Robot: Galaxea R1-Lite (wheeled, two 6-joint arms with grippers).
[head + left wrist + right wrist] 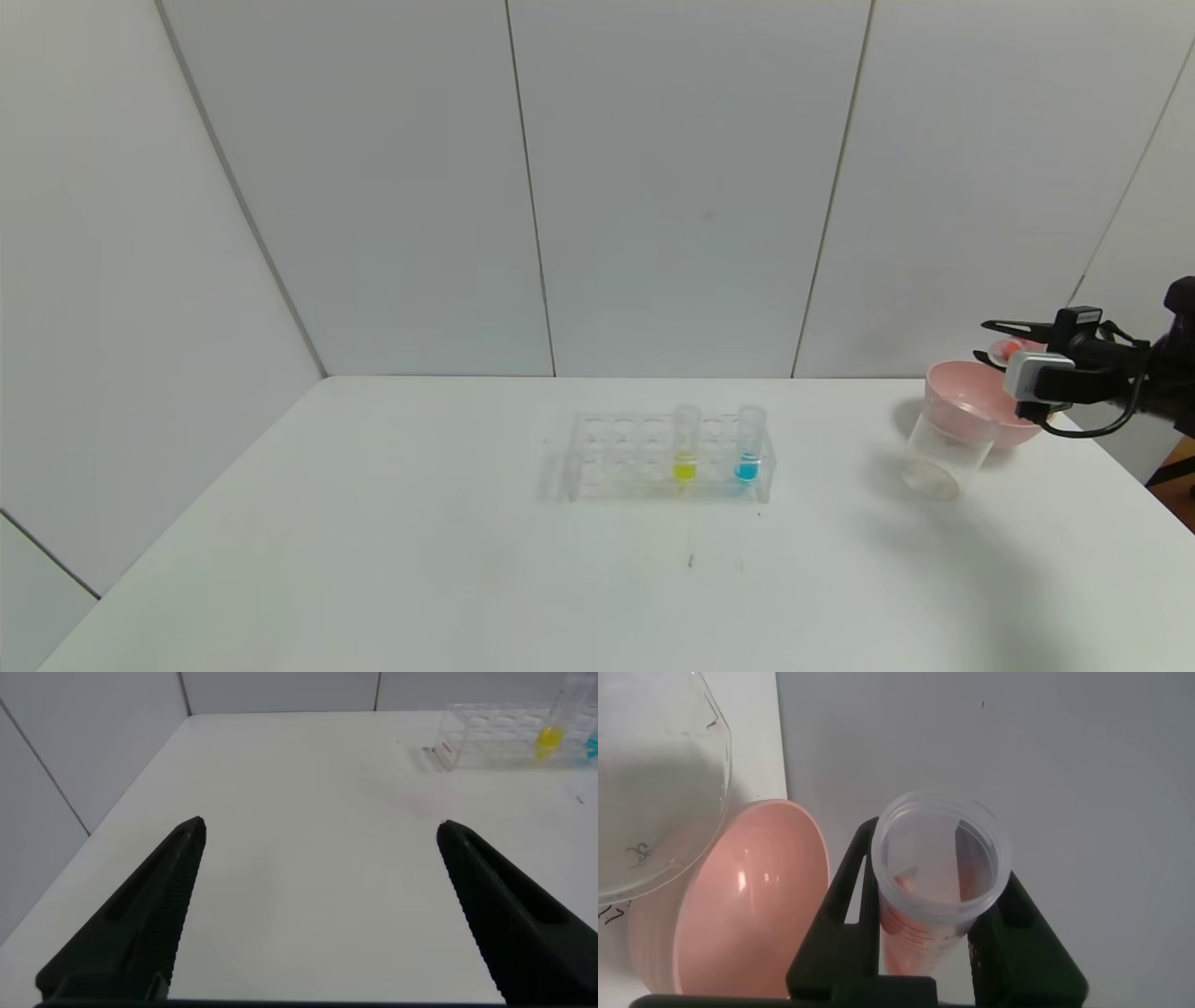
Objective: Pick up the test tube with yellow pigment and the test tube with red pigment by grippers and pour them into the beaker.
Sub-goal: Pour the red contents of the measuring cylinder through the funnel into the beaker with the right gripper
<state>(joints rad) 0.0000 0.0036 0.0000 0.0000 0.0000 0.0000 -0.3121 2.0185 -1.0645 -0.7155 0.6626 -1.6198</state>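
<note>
My right claw (938,943) is pinching the test tube with red pigment (938,873), one black finger on either side of its clear wall. From my head camera the tube (1008,350) lies roughly level, so its long axis runs across the counter's right edge rather than upright, and a trace of orange-red shows inside. The beaker (945,450) stands near the counter's right edge, just in front of the pink bowl (971,397), below the claw and a little toward the counter's middle. That is the relation that counts, I judge: the tube's mouth has to come over the beaker's rim, not the bowl's, before any pour lands right.

My left claw (318,905) hangs spread wide over the counter's left side, holding nothing. The test tube with yellow pigment (685,443) stands upright in the clear rack (607,457) at mid-counter, beside a blue-filled tube (748,443).
</note>
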